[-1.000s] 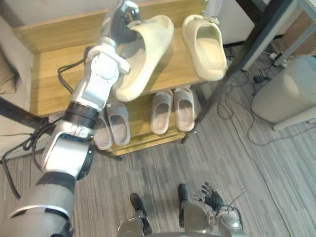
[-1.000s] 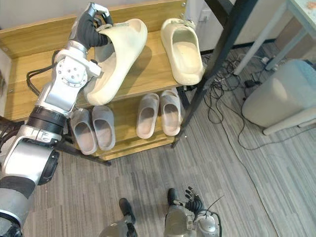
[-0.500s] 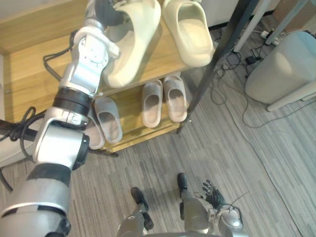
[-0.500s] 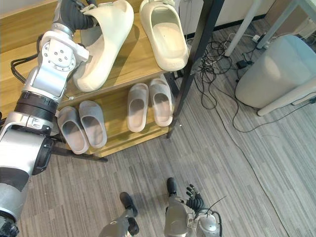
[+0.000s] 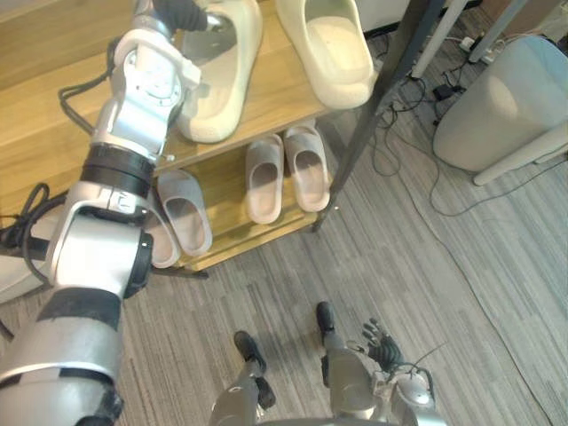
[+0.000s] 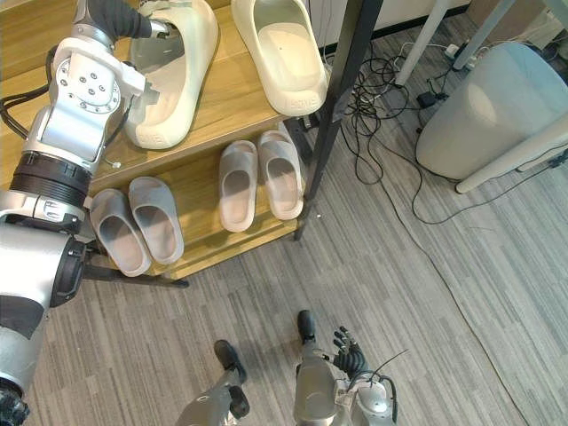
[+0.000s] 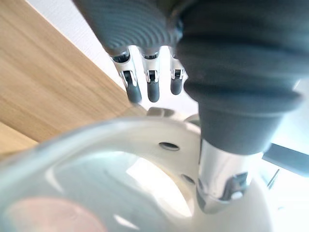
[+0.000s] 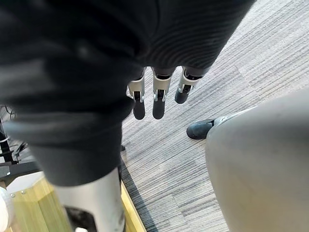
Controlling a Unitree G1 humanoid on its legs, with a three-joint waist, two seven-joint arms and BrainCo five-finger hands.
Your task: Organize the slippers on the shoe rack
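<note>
The wooden shoe rack takes up the upper left. Its top shelf carries a big cream pair and its lower shelf the smaller footwear, which seems to be the sorting rule at work. To its right on the striped floor stands a grey rounded container, well apart from the job. One cream slipper lies flat with its heel toward the front edge. Its mate, the released cream slipper, sits just beside it, flat on the shelf. The left robot hand is opening and letting go of it beside its partner. Below, one grey pair and another grey pair already rest side by side. The right robot hand hangs low over the floor, fingers loosely straight and holding nothing.
</note>
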